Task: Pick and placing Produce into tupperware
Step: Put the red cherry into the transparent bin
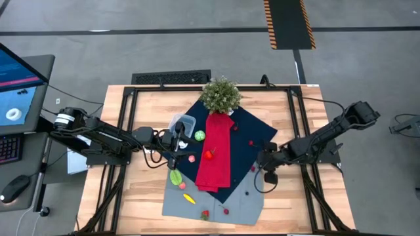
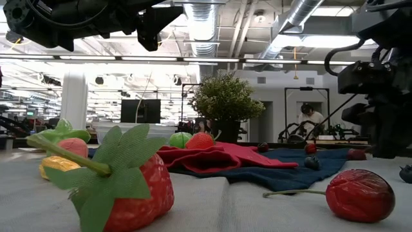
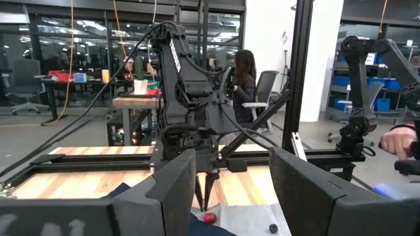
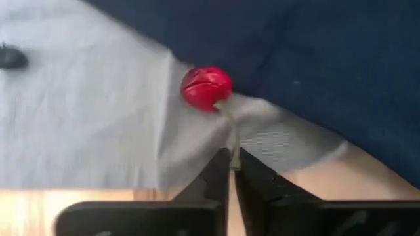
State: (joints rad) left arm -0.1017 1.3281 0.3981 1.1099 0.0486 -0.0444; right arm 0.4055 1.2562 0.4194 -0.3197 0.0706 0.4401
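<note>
Your right end effector (image 4: 231,164), at lower centre of the right wrist frame, is pinching only the thin stem of the red cherry (image 4: 206,87) lying on grey cloth (image 4: 79,118); the stem risks slipping during lifting. The tupperware (image 1: 184,124) is sitting left of centre in the high view.

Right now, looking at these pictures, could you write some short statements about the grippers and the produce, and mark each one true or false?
1. The right gripper is shut on the stem of a red cherry. True.
2. That cherry lies on the red cloth. False: it lies on the grey cloth, at the edge of the dark blue cloth.
3. The left gripper is open and holds nothing. True.
4. The tupperware sits beside the right arm. False: it sits near the left gripper, close to the potted plant.
5. The red cloth lies on the dark blue cloth. True.
</note>
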